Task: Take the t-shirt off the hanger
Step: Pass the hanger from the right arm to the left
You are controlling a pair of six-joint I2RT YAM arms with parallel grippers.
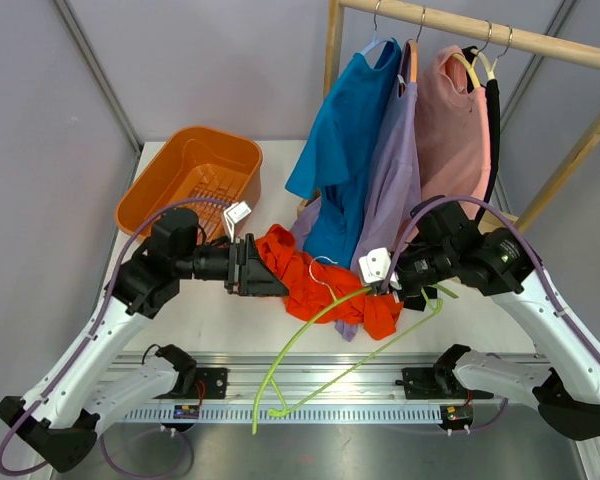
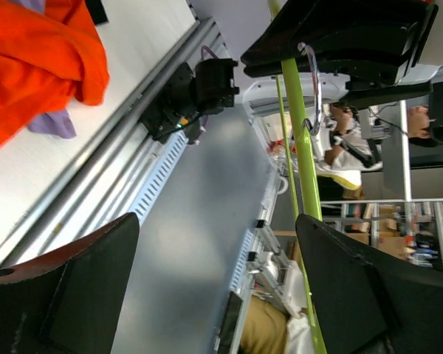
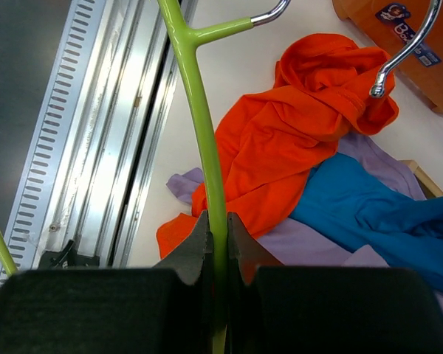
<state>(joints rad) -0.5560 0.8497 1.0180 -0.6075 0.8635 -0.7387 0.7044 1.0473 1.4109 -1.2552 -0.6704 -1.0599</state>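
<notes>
Orange t-shirt point(image 1: 315, 285), judged soft and limp, is seen crumpled just beside the green hanger point(image 3: 207, 169), which is clamped by the right gripper point(image 3: 215, 236). The left gripper point(image 1: 252, 268) is spread, empty; any bunched fold may be pinched.

Left arm point(image 1: 90, 340) comes up from the near-left base, elbow bent, forearm running right, high over the table. Left gripper point(image 1: 263, 270) is rolled on its side with jaws spread wide; in the wrist view its fingers point(image 2: 81, 295) sit far apart at the bottom corners. Right arm point(image 1: 550, 310) rises from the near-right base, elbow out to the right, wrist pointing left. Right gripper point(image 1: 385, 283) is pinched tight on the green hanger point(image 3: 199, 110), with its rod squeezed between the pads point(image 3: 198, 240).
</notes>
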